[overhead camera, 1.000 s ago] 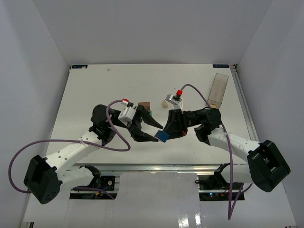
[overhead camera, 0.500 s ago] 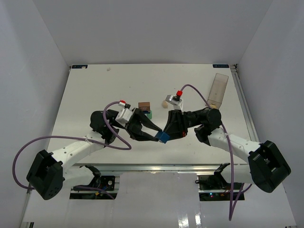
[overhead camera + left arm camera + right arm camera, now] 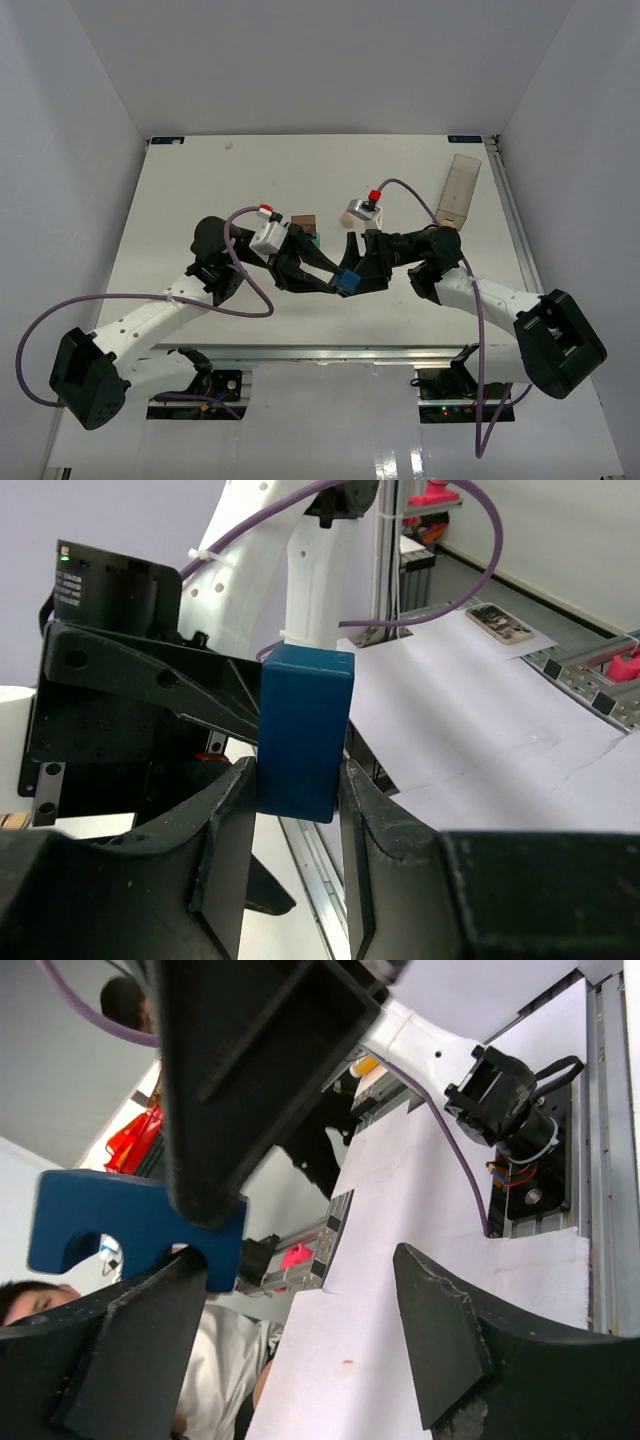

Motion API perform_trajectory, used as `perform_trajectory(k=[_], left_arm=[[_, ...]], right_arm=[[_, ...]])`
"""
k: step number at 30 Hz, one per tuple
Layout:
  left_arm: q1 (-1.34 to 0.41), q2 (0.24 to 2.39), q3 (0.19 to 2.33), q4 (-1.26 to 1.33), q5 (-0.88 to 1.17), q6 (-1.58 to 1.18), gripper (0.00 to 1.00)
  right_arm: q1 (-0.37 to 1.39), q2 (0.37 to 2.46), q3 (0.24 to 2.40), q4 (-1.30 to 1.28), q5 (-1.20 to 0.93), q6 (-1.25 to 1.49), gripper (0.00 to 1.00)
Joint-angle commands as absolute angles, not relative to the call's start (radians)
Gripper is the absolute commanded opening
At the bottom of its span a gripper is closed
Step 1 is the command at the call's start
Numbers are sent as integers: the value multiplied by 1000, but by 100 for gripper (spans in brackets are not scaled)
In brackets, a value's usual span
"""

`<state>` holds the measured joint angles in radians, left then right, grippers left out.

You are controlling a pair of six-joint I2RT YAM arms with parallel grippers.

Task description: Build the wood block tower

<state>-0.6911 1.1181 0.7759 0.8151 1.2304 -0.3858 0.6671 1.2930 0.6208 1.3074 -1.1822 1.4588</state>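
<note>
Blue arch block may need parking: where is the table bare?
Bare: the back strip behind the started tower, and the left side beyond the left arm. Crowded: centre, where left gripper and right gripper meet at the blue arch block.
</note>
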Motion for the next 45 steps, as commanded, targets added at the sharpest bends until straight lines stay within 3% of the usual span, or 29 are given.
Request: perform_trajectory(k=[1, 4, 12, 16, 18, 20, 21, 22, 23, 24, 33, 41, 45], left_arm=[[-691, 1052, 912, 296, 1131, -101, 0], [-690, 1074, 1023, 92, 1087, -4, 0], [-684, 1078, 1097, -21, 1046, 64, 0], [-684, 1115, 1241, -330, 834, 219, 0], [-684, 1164, 1325, -468, 669, 293, 0], [-684, 1232, 1412, -582, 535, 345, 0], [-684, 1254, 1441, -616, 491, 356, 0], [-684, 1277, 1484, -660, 447, 368, 0], [-683, 1312, 1503, -676, 385, 387, 0], [-683, 1331, 1521, -698, 371, 408, 0], [-675, 1478, 1731, -911, 197, 624, 0], [-600, 1557, 1816, -937, 204, 699, 0], [-532, 1585, 1796, -920, 346, 742, 0]], right_arm=[[645, 1247, 575, 1879, -1205, 1450, 80], [615, 1224, 536, 1865, -1221, 1454, 78], [541, 1233, 490, 1850, -1260, 1467, 74], [489, 1245, 478, 1723, -1297, 1386, 70], [461, 1214, 475, 1454, -1280, 1189, 64], [449, 1145, 520, 931, -1187, 804, 63], [451, 1117, 600, 636, -1057, 626, 65], [461, 1083, 665, 175, -910, 426, 66], [488, 1072, 713, 57, -679, 248, 66], [488, 1044, 747, 4, -622, 226, 65], [485, 731, 664, -183, -289, 209, 70], [485, 660, 619, -186, -378, 195, 70], [485, 648, 613, -173, -414, 194, 70]])
